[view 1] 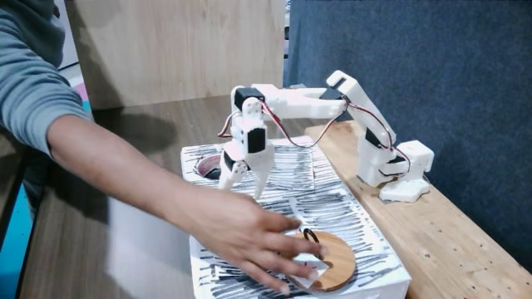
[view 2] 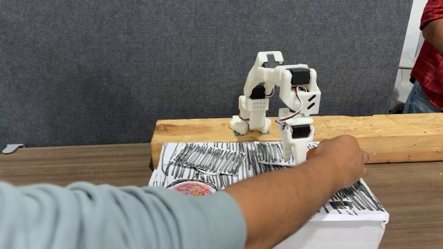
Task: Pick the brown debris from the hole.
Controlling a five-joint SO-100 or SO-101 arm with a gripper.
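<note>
White tool (view 1: 239, 178) hanging over the striped box (view 1: 332, 199), fingers slightly apart, clamped on nothing. Hole (view 1: 208, 165) just left of tool in a fixed view. Hand (view 1: 249, 237) resting on wooden disc (view 1: 337, 257), nearer the camera than tool.

A brown wooden table (view 2: 76, 158) carries a pale timber beam (view 2: 387, 131) along its far edge and a white box (view 2: 346, 225) scribbled with black stripes beside it.
</note>
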